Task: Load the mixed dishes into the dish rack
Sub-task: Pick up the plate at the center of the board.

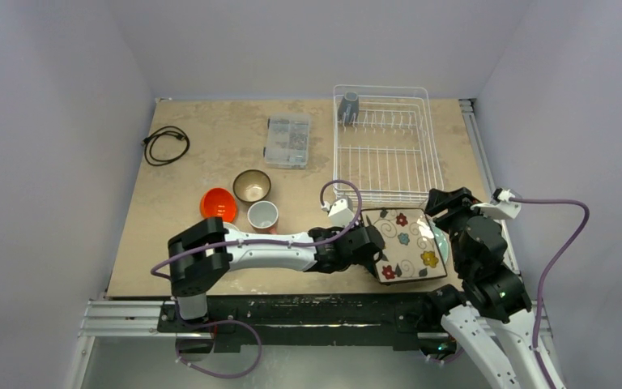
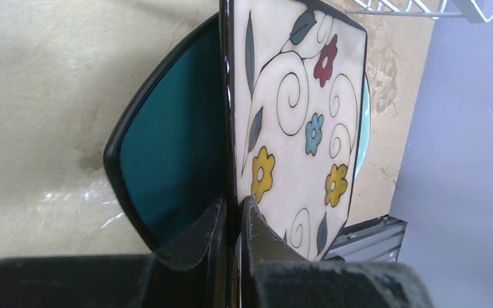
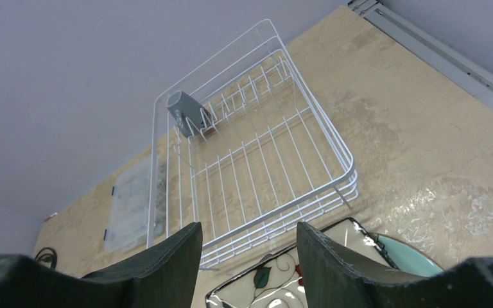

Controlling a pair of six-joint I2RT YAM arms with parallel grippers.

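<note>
**Q:** What does the left gripper have?

**A:** Its fingers are pinched tight on the edge of the square cream floral plate. The plate is at the front right of the table, just in front of the dish rack. A dark teal plate and a pale green plate peek out from behind it.

**Q:** And the right gripper?

**A:** It hovers above the plates, fingers parted, gripping nothing. A grey-blue mug sits in the rack's far left corner.
</note>
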